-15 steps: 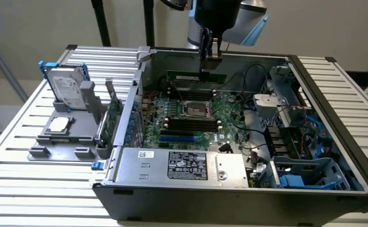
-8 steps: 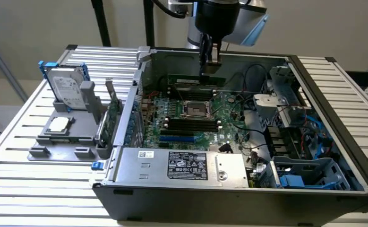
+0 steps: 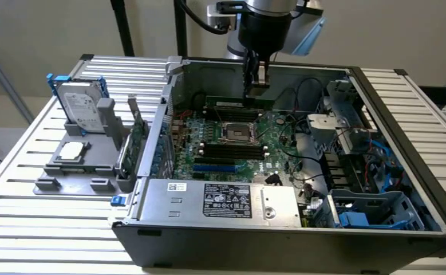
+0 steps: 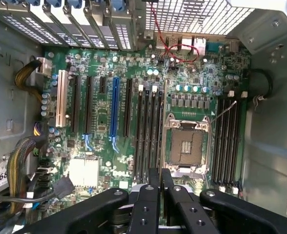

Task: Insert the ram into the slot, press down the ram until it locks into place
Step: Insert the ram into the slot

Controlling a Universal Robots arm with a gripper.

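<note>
- Board (image 3: 280,143): if the push comes with the ram off line, I judge the force would flex the board instead of seating the stick.
- Ram (image 3: 234,103) (image 4: 162,136): it stands on edge along the far row of slots in the exterior view, just beyond the socket. It is gripped a little off its middle, so it could tilt. One end might then go down first, leaving the other riding on the slot's lip and unlocked. I cannot tell whether it has entered the slot or sits just above it.
- Socket (image 3: 236,133) (image 4: 187,146): this lies open just beside the ram, so a sideways slip could strike its contacts.
- Slot (image 4: 158,122): I cannot make out its end latches, and a latch standing shut would block the stick.
- Arm (image 3: 265,23): it reaches straight down from above into the open case (image 3: 406,132), with the wrist close to upright over the far slots.
- End effector (image 3: 255,86) (image 4: 159,173): the fingers are drawn almost together on the ram. The stick's thin edge runs out from between them along the slot row.
</note>
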